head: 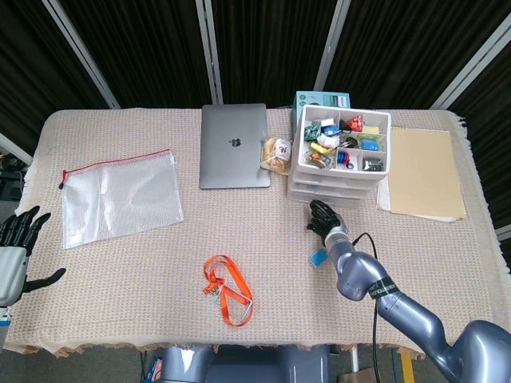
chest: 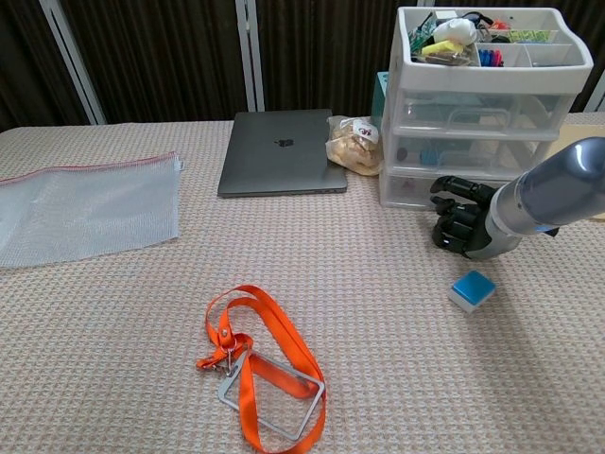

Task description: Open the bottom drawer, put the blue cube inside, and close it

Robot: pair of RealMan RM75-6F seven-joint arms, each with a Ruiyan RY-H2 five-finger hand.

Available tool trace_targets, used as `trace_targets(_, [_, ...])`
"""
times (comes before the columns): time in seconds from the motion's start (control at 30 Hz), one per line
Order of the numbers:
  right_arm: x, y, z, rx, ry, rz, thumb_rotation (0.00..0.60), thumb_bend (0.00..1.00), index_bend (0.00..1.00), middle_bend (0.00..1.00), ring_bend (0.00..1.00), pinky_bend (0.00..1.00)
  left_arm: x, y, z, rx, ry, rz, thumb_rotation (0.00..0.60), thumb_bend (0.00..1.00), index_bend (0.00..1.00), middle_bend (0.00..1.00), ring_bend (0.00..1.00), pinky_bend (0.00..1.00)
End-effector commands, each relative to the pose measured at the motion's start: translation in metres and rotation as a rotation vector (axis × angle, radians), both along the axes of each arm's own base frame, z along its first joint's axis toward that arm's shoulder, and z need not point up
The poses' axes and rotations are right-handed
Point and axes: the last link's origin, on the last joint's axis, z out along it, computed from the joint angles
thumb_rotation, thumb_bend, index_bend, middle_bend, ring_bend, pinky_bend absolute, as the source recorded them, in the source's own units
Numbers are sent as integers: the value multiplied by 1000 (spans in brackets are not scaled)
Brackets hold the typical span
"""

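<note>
The blue cube (head: 318, 257) (chest: 472, 289) lies on the tablecloth in front of the white drawer unit (head: 339, 171) (chest: 487, 104). All the drawers are shut, including the bottom drawer (chest: 413, 190). My right hand (head: 323, 217) (chest: 460, 223) hovers just in front of the bottom drawer, behind the cube, with its fingers partly bent and holding nothing. It is not touching the cube. My left hand (head: 16, 239) hangs off the table's left edge with its fingers spread and empty.
An orange lanyard (head: 227, 289) (chest: 260, 364) lies near the front middle. A shut laptop (head: 233, 145) and a snack bag (head: 278, 154) sit left of the drawers. A clear zip pouch (head: 120, 195) is at the left, and a tan folder (head: 423, 171) is to the right.
</note>
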Motion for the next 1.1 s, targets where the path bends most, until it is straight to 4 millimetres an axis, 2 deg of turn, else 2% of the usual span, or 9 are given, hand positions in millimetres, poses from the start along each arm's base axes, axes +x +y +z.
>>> trace_targets(0.03, [-1, 3, 0, 8, -1, 0, 600, 362, 412, 882, 871, 651, 0, 0, 0, 0, 0, -1, 600, 173, 92, 0, 0, 0])
trace_targets(0.7, [12, 36, -3, 77, -20, 53, 600, 361, 396, 882, 871, 651, 1, -2, -1, 0, 5, -7, 600, 174, 92, 0, 0, 0])
trace_targets(0.93, [17, 47, -1, 95, -15, 92, 600, 361, 290, 881, 870, 651, 1, -2, -1, 5, 9, -9, 600, 173, 92, 0, 0, 0])
trace_targets(1.1, [22, 57, 5, 109, -9, 162, 600, 361, 174, 863, 855, 651, 1, -2, -1, 5, 15, -14, 600, 172, 93, 0, 0, 0])
